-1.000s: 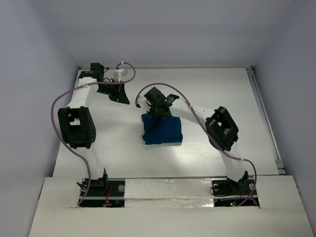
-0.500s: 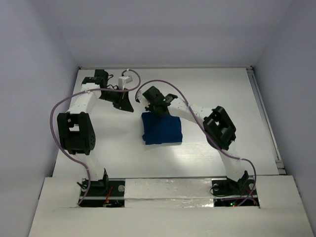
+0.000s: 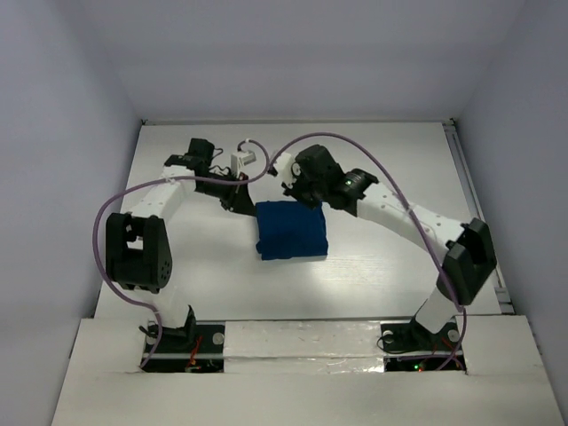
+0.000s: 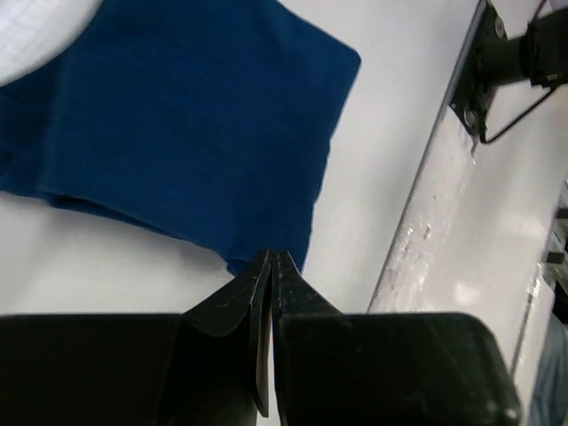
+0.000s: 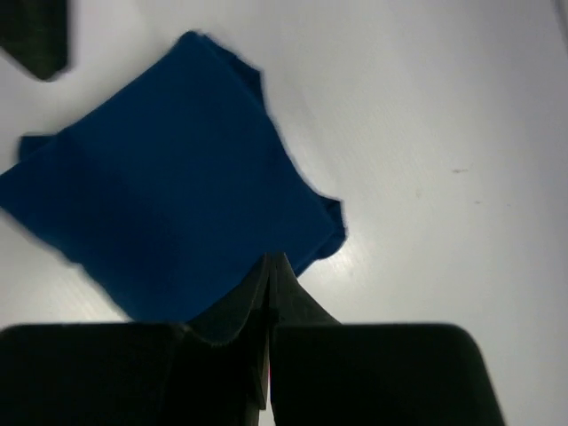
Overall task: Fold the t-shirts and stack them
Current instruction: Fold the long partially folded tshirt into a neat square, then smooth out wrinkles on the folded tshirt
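The navy-blue t-shirt [image 3: 291, 231] lies folded into a small rectangle in the middle of the white table, plain side up, its print hidden. My left gripper [image 3: 241, 202] is shut and hangs well above the shirt's far left corner. In the left wrist view the closed tips [image 4: 272, 255] overlap the edge of the shirt [image 4: 177, 115], with no cloth seen between them. My right gripper [image 3: 299, 192] is shut high above the shirt's far edge. In the right wrist view its tips [image 5: 275, 257] overlap the border of the shirt [image 5: 169, 204].
A metal rail [image 3: 479, 213] runs along the table's right side. A strip of silver tape [image 3: 302, 342] covers the near edge between the arm bases. Purple cables [image 3: 111, 213] loop beside both arms. The walls stand close at the left and back.
My left gripper has swung right to the shirt's far left corner. My right arm has stretched out, its elbow swinging right, and its gripper has risen above the shirt's far edge.
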`<state>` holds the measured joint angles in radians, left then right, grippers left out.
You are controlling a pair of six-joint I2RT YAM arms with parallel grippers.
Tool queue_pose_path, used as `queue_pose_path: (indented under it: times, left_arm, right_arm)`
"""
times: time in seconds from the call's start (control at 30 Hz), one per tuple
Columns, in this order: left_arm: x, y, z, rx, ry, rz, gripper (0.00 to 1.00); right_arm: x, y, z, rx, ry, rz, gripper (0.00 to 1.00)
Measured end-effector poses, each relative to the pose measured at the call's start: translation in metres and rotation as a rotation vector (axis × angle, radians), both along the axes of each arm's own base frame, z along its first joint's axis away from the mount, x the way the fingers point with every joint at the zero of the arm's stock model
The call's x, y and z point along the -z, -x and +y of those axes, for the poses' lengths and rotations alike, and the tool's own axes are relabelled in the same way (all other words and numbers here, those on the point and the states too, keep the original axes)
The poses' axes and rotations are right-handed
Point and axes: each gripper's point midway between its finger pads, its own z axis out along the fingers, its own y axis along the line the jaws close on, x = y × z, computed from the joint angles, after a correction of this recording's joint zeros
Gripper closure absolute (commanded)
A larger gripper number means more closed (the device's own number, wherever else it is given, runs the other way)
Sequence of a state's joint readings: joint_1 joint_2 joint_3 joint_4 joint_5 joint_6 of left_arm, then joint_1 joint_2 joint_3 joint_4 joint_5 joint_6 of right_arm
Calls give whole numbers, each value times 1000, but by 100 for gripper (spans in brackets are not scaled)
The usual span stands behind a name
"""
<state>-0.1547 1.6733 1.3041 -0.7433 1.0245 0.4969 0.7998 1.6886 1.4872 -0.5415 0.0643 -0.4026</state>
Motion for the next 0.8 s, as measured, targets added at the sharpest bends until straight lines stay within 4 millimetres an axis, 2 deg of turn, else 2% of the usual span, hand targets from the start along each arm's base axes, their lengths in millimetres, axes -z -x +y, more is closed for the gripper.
queue_pose_path:
  times: [0.1, 0.3, 0.37, 0.5, 0.6, 0.8]
  left_arm:
    - [19, 17, -12, 23, 0, 57, 100]
    - [42, 28, -22, 24, 43, 117, 100]
    - [48, 30, -24, 17, 60, 140, 100]
    - [63, 35, -30, 6, 67, 195, 100]
    - [66, 36, -41, 18, 75, 199, 100]
    - [77, 39, -61, 56, 74, 221, 100]
  right_arm:
    - [5, 34, -1, -96, -48, 86, 100]
    - [69, 97, -4, -234, -34, 386, 100]
    - [85, 111, -4, -251, -25, 473, 100]
    - [107, 123, 0, -268, -20, 577, 100]
    - [119, 124, -1, -262, -1, 605, 100]
    - [125, 118, -4, -240, 21, 593, 100]
